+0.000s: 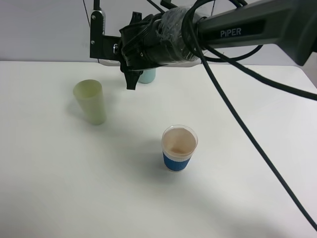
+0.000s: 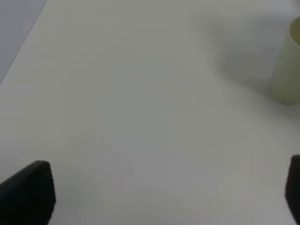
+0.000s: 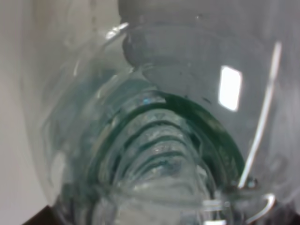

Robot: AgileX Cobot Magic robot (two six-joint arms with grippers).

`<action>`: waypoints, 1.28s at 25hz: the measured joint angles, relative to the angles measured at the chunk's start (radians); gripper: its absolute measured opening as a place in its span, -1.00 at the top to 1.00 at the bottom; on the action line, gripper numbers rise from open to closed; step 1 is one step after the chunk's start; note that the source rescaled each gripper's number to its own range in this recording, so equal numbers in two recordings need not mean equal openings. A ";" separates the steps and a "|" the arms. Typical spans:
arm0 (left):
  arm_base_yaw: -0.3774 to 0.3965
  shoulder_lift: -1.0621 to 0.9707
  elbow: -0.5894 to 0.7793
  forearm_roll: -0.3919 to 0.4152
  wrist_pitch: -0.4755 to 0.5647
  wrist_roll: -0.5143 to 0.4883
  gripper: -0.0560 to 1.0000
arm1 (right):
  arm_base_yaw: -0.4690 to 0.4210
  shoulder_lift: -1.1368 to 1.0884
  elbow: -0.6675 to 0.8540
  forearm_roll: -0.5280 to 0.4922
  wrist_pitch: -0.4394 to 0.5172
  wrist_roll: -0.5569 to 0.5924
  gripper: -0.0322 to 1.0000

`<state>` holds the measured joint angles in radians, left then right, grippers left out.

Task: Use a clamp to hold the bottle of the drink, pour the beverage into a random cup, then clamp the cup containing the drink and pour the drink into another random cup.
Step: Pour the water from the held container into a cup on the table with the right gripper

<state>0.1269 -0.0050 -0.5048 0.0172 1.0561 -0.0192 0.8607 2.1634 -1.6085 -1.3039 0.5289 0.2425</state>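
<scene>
While right gripper (image 1: pixel 126 59) clenches the bottle (image 3: pixel 159 140) aloft, left gripper (image 2: pixel 161 192) splayed, empty; first pour judged pending; next: mouth over pale tumbler (image 1: pixel 90 101), tilt.

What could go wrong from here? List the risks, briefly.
1. The bottle fills the right wrist view, so that camera shows no cup; the pour could miss the pale tumbler.
2. The right gripper overlaps the teal tumbler in the high view and may knock it.
3. The pale tumbler narrows to its base and might tip.
</scene>
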 joint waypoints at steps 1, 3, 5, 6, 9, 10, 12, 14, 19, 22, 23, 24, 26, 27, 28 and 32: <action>0.000 0.000 0.000 0.000 0.000 0.000 -1.00 | 0.000 0.000 0.000 -0.009 0.001 -0.001 0.94; 0.000 0.000 0.000 0.000 0.000 0.000 -1.00 | 0.000 0.000 0.000 -0.025 0.007 -0.001 0.94; 0.000 0.000 0.000 0.000 0.000 0.000 -1.00 | 0.005 0.001 0.000 -0.043 0.015 0.000 0.94; 0.000 0.000 0.000 0.000 0.000 0.000 -1.00 | 0.009 0.002 0.000 -0.054 0.015 0.001 0.94; 0.000 0.000 0.000 0.000 0.000 0.000 -1.00 | 0.018 0.006 0.000 -0.068 0.014 0.002 0.94; 0.000 0.000 0.000 0.000 0.000 0.000 -1.00 | 0.018 0.007 0.000 -0.068 0.014 0.002 0.94; 0.000 0.000 0.000 0.000 0.000 0.000 -1.00 | 0.018 0.010 0.000 -0.068 0.014 0.002 0.94; 0.000 0.000 0.000 0.000 0.000 0.000 -1.00 | 0.018 0.014 0.000 -0.071 0.015 0.002 0.94; 0.000 0.000 0.000 0.000 0.000 0.000 -1.00 | 0.020 0.018 0.000 -0.083 0.016 0.002 0.94; 0.000 0.000 0.000 0.000 0.000 0.000 -1.00 | 0.024 0.018 0.000 -0.085 0.018 -0.021 0.94; 0.000 0.000 0.000 0.000 0.000 0.000 -1.00 | 0.026 0.018 0.000 -0.087 0.018 -0.045 0.94; 0.000 0.000 0.000 0.000 0.000 0.000 -1.00 | 0.027 0.018 0.000 -0.090 0.018 -0.068 0.94; 0.000 0.000 0.000 0.000 0.000 0.000 -1.00 | 0.027 0.018 0.000 -0.092 0.017 -0.118 0.94; 0.000 0.000 0.000 0.000 0.000 0.000 -1.00 | 0.027 0.018 0.000 -0.092 0.019 -0.134 0.94; 0.000 0.000 0.000 0.000 0.000 0.000 -1.00 | 0.027 0.018 0.000 -0.092 0.019 -0.141 0.94; 0.000 0.000 0.000 0.000 0.000 0.000 -1.00 | 0.027 0.018 0.000 -0.093 0.019 -0.150 0.94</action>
<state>0.1269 -0.0050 -0.5048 0.0172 1.0561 -0.0192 0.8876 2.1817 -1.6085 -1.3967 0.5474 0.0924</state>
